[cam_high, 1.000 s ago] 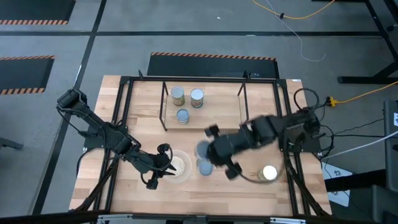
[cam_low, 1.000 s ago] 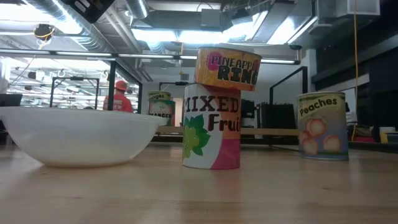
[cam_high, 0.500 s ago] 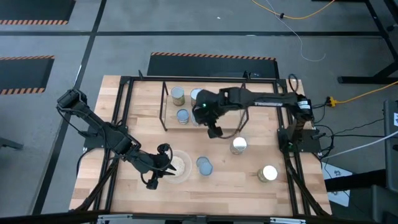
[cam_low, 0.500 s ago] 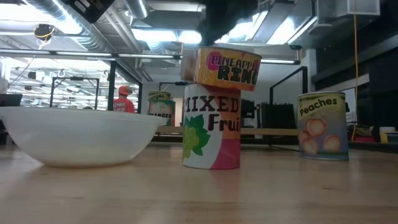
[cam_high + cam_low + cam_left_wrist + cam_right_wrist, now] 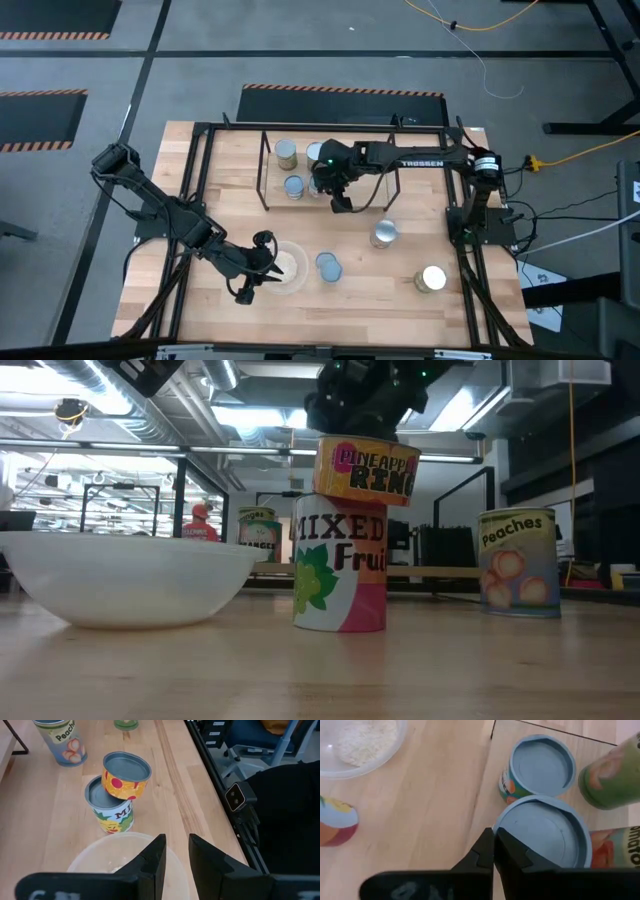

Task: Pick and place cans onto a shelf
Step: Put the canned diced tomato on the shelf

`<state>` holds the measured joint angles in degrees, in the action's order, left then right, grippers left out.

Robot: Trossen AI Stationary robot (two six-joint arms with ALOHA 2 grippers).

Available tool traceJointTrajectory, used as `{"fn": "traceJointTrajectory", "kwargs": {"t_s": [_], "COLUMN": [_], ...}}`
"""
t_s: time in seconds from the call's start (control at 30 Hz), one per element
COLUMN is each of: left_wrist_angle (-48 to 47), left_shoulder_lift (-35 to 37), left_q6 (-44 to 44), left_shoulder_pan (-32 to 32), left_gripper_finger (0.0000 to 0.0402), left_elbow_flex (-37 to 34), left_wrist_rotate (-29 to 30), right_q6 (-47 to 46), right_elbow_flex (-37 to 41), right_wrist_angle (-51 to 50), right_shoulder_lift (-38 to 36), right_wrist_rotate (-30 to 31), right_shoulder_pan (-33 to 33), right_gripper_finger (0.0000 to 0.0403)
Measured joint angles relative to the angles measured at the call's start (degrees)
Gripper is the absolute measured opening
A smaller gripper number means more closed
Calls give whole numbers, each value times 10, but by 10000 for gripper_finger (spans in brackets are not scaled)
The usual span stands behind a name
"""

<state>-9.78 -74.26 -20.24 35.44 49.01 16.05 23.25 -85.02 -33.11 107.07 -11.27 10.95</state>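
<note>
The shelf (image 5: 330, 140) stands at the table's far middle, with three cans on it (image 5: 286, 153) (image 5: 294, 186) (image 5: 316, 152). My right gripper (image 5: 328, 184) reaches over the shelf and is shut on a blue-grey-topped can (image 5: 545, 840), beside the blue-topped can (image 5: 540, 767). On the table, a pineapple can (image 5: 366, 468) sits tilted on a mixed fruit can (image 5: 340, 575). A peaches can (image 5: 518, 563) and another can (image 5: 432, 279) stand to their right. My left gripper (image 5: 176, 851) is open above the near rim of the clear bowl (image 5: 284, 266). My right gripper pinches the can's top rim (image 5: 496, 826) between its two nearly closed fingers, one finger over the lid and one outside the wall. The fingers come from above, pointing down. The can stays upright over the shelf's wood surface; I cannot tell whether it rests there.
The shelf's thin black rods (image 5: 265, 170) rise at its sides. The black frame (image 5: 200, 170) runs round the table. The bowl (image 5: 125, 578) holds white rice-like grains. A person in an orange cap (image 5: 200, 520) is in the room behind.
My right gripper has gone from beside the stacked cans near the table's middle toward the far edge, carrying the blue-grey-topped can over the shelf. In the last half second it shifted only a little there.
</note>
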Motion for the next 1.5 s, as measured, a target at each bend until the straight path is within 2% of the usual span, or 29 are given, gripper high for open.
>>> {"fn": "traceJointTrajectory", "kwargs": {"t_s": [0.23, 0.5, 1.5], "left_wrist_angle": [0, 0, 0], "left_shoulder_lift": [0, 0, 0], "left_q6": [13, 14, 14], "left_shoulder_pan": [-1, -1, -1], "left_gripper_finger": [77, 77, 76], "left_elbow_flex": [0, 0, 0], "left_wrist_rotate": [0, 0, 0], "right_q6": [-2, -2, -3], "right_elbow_flex": [43, 76, 76], "right_wrist_angle": [70, 92, 99], "right_shoulder_lift": [0, 0, 0], "right_wrist_rotate": [0, 0, 1], "right_shoulder_pan": [5, 15, 16], "right_gripper_finger": [15, 15, 34]}}
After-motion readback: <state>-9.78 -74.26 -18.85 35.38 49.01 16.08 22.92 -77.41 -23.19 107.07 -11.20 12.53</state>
